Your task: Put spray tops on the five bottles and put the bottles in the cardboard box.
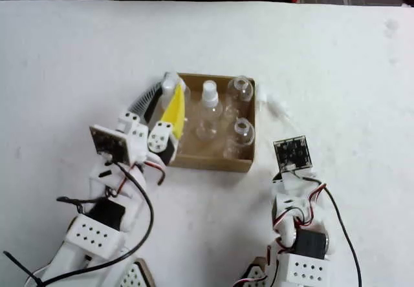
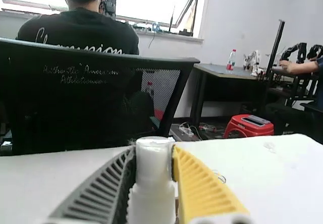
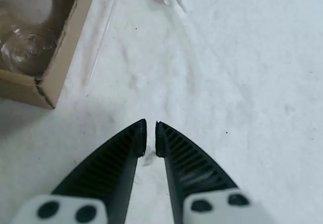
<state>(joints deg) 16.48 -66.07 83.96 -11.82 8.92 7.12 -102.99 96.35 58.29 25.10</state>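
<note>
The cardboard box (image 1: 213, 162) sits mid-table with several clear bottles standing in it. My left gripper (image 1: 168, 95), one finger grey and one yellow, is shut on a topped bottle (image 2: 151, 178) at the box's far left corner. A second bottle (image 1: 209, 103) with a white spray top stands in the middle. Two bottles (image 1: 240, 88) (image 1: 241, 132) on the box's right side have bare necks. A loose spray top (image 1: 272, 103) lies on the table just right of the box. My right gripper (image 3: 150, 137) hovers shut and empty over the table near the box's front right corner (image 3: 55, 77).
The right arm's wrist camera (image 1: 292, 152) is close beside the box's right wall. White table stretches open to the right and far side. Past the table's far edge, a person sits in a black chair (image 2: 91, 98) with their back turned.
</note>
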